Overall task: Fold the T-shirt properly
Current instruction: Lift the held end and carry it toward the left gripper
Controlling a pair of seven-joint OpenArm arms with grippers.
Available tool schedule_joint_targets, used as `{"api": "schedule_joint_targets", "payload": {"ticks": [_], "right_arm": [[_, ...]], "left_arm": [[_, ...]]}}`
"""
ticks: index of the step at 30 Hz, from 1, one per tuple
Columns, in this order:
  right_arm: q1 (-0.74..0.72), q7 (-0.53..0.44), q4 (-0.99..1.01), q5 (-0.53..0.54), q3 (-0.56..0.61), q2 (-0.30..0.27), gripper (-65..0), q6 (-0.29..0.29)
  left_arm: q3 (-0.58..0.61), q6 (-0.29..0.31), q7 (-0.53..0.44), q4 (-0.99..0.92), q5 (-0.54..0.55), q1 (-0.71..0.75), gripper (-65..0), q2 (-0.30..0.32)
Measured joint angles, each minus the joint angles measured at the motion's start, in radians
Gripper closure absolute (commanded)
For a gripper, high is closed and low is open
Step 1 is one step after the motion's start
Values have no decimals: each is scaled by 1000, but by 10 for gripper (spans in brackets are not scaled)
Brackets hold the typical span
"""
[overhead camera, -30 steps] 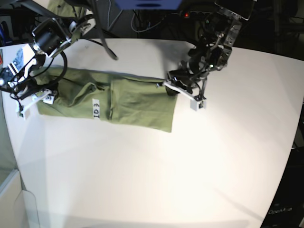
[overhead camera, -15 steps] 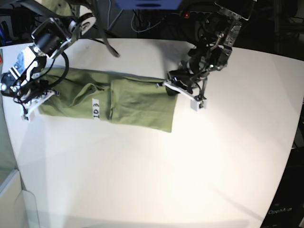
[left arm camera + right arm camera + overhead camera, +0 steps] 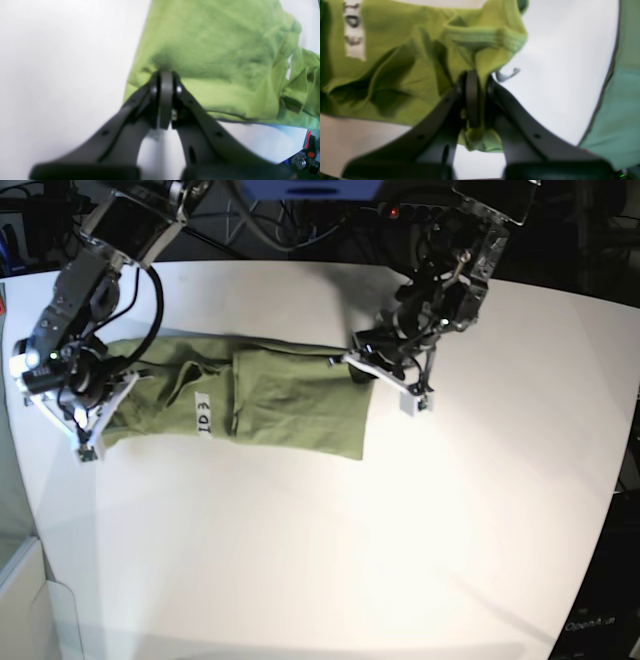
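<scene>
Two grippers clamp opposite ends of the T-shirt (image 3: 250, 395), which lies as a long folded band on the white table (image 3: 330, 540). Left gripper (image 3: 165, 75) pinches its hem edge; right gripper (image 3: 476, 75) pinches bunched cloth beside the ribbed collar (image 3: 485, 37). Its white label (image 3: 202, 416) faces up mid-shirt

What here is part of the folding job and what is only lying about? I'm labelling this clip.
Part of the job:
- T-shirt, with a white label
- left gripper, shut on the T-shirt's edge
- right gripper, shut on the T-shirt near the collar
- table

Lying about:
- cables behind the table
- green cloth beyond the table's edge
</scene>
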State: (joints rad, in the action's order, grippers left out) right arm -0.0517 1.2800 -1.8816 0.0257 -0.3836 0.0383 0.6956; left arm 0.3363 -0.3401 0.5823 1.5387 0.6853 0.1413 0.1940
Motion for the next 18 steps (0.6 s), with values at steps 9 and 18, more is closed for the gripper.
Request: {"api": "schedule_joint_targets", "payload": {"ticks": [9,18], "right_arm": [[30,-4,-18,4,204,45,-15,0],[51,-4,-18,4,377,104,-15,0]], "left_arm": [[0,0,0,-1,0,0,-22,0],[0,-12,13,-5,-8,-14,-22,-19]]}}
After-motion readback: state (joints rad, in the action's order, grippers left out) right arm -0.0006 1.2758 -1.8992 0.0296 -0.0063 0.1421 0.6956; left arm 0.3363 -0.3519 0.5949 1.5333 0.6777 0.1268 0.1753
